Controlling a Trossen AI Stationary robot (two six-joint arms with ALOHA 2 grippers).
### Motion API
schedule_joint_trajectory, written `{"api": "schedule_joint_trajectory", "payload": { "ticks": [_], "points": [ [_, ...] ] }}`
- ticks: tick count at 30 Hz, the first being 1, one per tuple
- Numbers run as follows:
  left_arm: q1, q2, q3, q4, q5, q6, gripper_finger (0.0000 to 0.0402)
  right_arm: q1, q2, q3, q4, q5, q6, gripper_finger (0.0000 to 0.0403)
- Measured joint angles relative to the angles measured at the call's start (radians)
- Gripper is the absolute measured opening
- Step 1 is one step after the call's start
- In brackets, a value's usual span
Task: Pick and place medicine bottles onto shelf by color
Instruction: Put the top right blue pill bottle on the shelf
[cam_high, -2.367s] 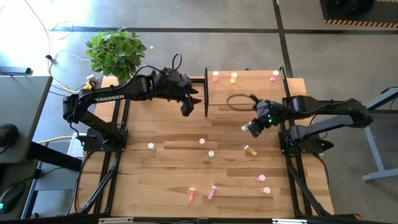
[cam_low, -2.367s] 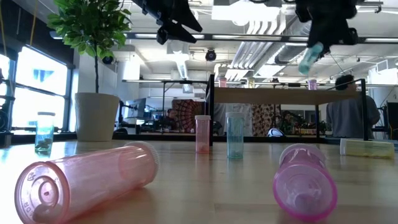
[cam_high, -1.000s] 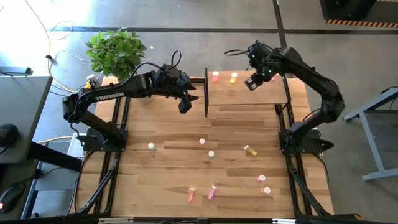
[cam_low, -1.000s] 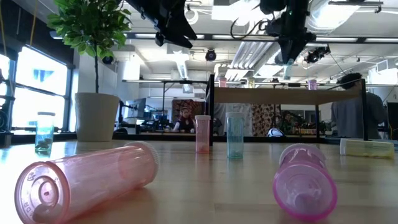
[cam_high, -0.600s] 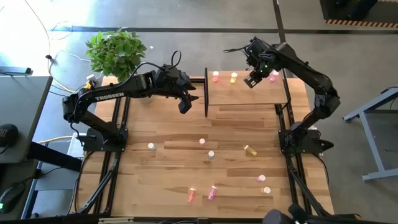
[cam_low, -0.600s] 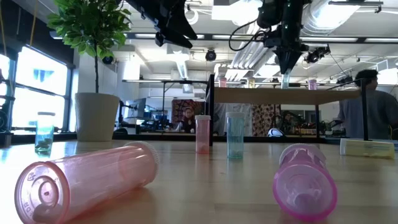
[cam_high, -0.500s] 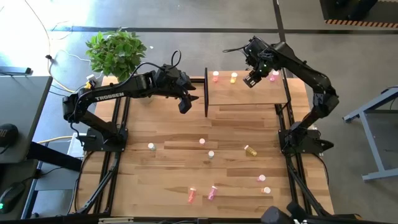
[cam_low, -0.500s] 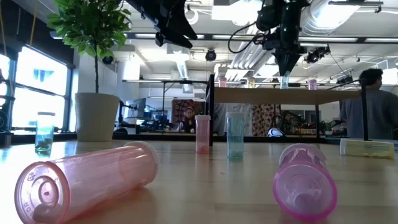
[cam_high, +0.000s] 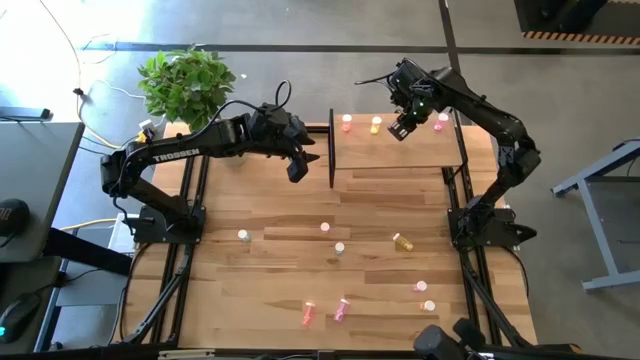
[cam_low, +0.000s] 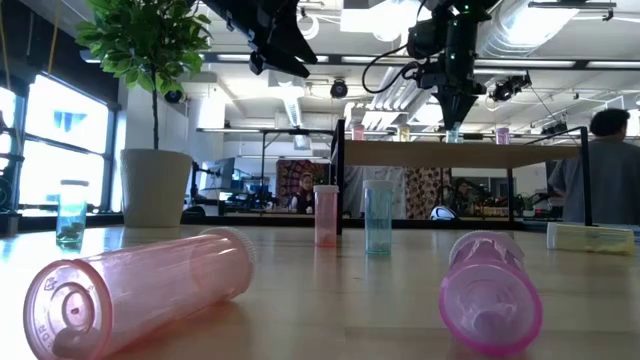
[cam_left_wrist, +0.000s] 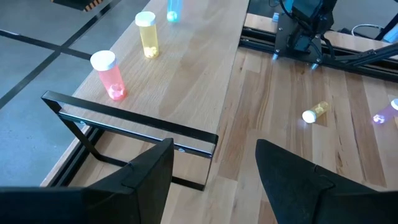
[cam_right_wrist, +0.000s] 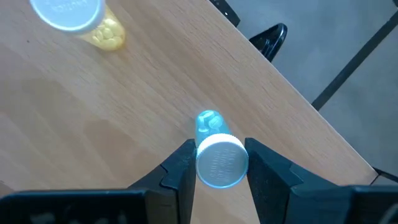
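Observation:
The shelf (cam_high: 430, 150) is a light-wood board in a black frame at the table's far right. A red-pink bottle (cam_high: 347, 123), a yellow bottle (cam_high: 376, 125) and a magenta bottle (cam_high: 441, 122) stand on it. My right gripper (cam_high: 400, 130) hangs over the board between the yellow and magenta ones, shut on a pale blue-green bottle (cam_right_wrist: 214, 146) with a white cap. My left gripper (cam_high: 300, 170) waits open in the air just left of the shelf's black end frame (cam_left_wrist: 130, 118). Several more bottles lie or stand on the table (cam_high: 260, 270). My right gripper pinches the pale bottle at its capped upper end (cam_right_wrist: 222, 163) between its two fingers (cam_right_wrist: 180, 168). The fingers come from above, pointing down. The bottle hangs upright below them, its bottom (cam_low: 453, 134) right at the shelf board; I cannot tell whether it touches.
A potted plant (cam_high: 187, 82) stands at the far left corner. Loose bottles are scattered over the table's near half, among them a yellow one lying down (cam_high: 402, 241) and pink ones (cam_high: 308, 313) near the front edge. A person (cam_low: 600, 170) is in the room behind.
My right gripper has moved level toward the table's far side with the pale bottle, to over the shelf board, and has turned. The bottle stays upright in its fingers.

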Motion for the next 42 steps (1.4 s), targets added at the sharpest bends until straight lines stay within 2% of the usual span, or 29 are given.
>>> {"api": "schedule_joint_trajectory", "payload": {
  "ticks": [42],
  "points": [
    [0.000,0.000,0.000,0.000,0.000,0.001,0.0216,0.001,0.004,-0.001,-0.006,0.005,0.011,0.0112]
  ]
}}
